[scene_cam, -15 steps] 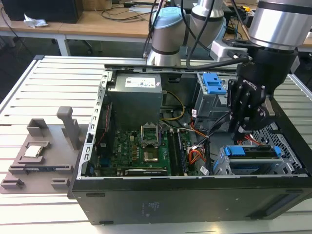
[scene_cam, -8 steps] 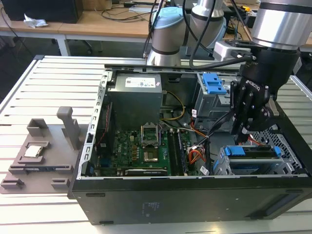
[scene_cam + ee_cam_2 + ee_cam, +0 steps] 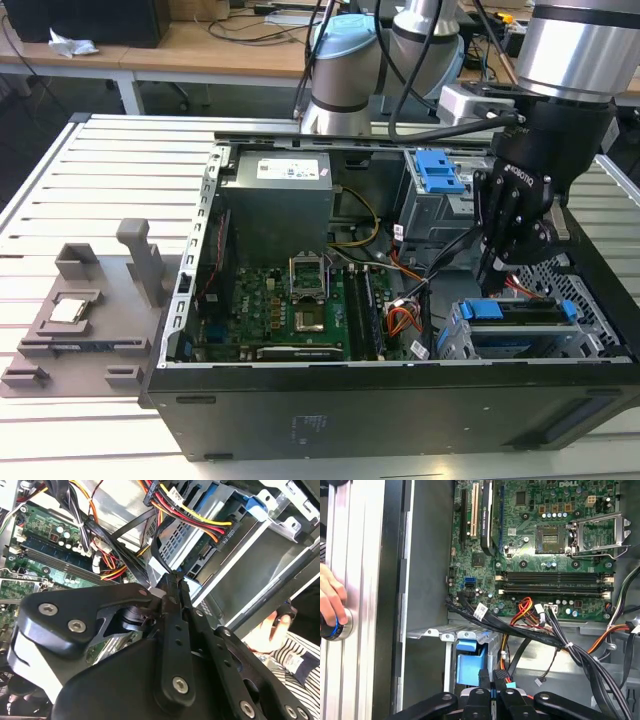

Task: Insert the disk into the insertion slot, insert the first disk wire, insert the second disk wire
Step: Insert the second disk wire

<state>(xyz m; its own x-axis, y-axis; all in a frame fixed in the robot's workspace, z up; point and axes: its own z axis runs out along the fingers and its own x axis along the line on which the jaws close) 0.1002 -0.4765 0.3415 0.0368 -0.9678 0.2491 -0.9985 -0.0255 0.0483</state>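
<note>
The disk (image 3: 520, 322), grey with a blue bracket, lies in the insertion slot (image 3: 455, 340), a silver perforated cage at the open computer case's front corner on the exterior view's right. In the first wrist view the blue bracket (image 3: 470, 664) sits inside the cage. My gripper (image 3: 496, 274) hangs just above the cage's back end. In both wrist views its fingers (image 3: 172, 610) are shut on a black wire connector (image 3: 496, 676) with a flat black cable (image 3: 155, 555) running off it. A bundle of red, yellow and black wires ends in a black plug (image 3: 222, 532) at the cage.
The motherboard (image 3: 300, 300), power supply (image 3: 275, 200) and a taller grey cage with a blue latch (image 3: 440, 170) share the case. Loose cables (image 3: 530, 630) cross beside the cage. A person's hand (image 3: 330, 605) rests on a round knob outside the case. A grey fixture (image 3: 80, 320) lies on the table.
</note>
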